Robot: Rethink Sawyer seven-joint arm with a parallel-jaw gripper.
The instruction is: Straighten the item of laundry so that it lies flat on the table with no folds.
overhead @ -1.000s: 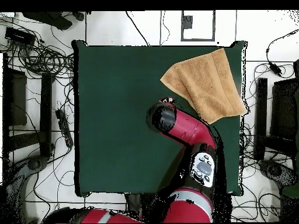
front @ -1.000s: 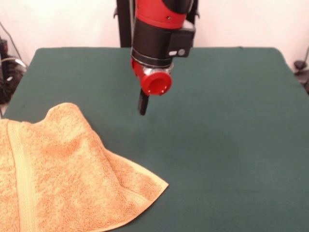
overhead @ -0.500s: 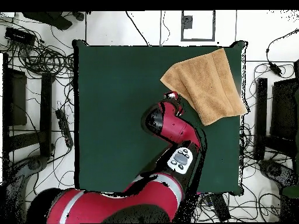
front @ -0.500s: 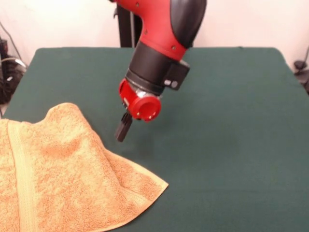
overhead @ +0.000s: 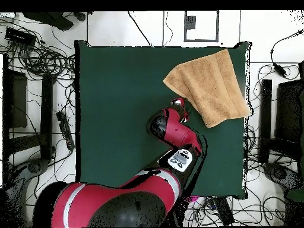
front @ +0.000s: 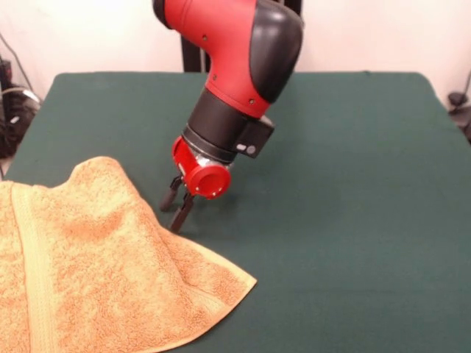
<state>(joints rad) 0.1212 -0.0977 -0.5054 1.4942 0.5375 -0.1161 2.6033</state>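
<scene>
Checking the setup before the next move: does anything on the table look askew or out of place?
The towel is rumpled, with a raised fold along its upper edge, and in the overhead view it sits skewed at the table corner, overhanging the edge. The open gripper hovers beside its edge.

Robotics lab setting: green-felt table (overhead: 119, 119) on white tiled floor (overhead: 142, 27), cable tangles (overhead: 35, 56) beyond tabletop's left edge, black equipment racks (overhead: 15, 101) flanking both sides.
</scene>
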